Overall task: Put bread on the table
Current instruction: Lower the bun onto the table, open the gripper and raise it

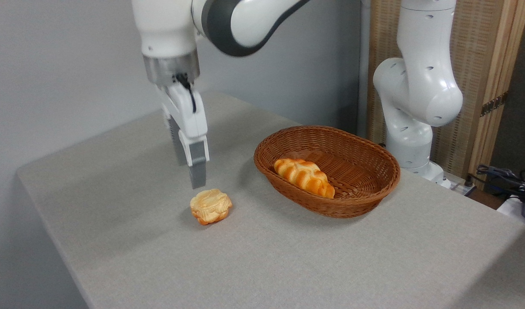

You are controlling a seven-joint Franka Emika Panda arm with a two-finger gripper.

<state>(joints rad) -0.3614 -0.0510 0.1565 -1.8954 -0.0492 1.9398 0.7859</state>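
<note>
Your pincer (192,176) hangs from the white arm with its fingers pointing straight down at the large light-grey speckled worktop (116,240). You see it nearly edge-on: one grey finger pad (198,165) faces the camera and a second darker finger sits behind it to the left, with what looks like a gap between them, so the jaws appear to stand apart, and nothing is held between them. The tips are clear of the surface.

Just below the pincer tips, and slightly to their right, lies the small round pale-golden bun with a lumpy ridged top (210,206). It rests directly on the worktop, tilted a little so that its orange-brown underside shows at the lower left. The bun is near the pincer but not touching it.

To the right of the pincer, well apart from it, stands the brown oval wicker basket (365,189), also on the worktop. Inside the basket, against its near wall, lies the longer braided orange-glazed loaf (304,177).

Behind the basket, farther right, you see the white base column of the robot arm (412,94).
</note>
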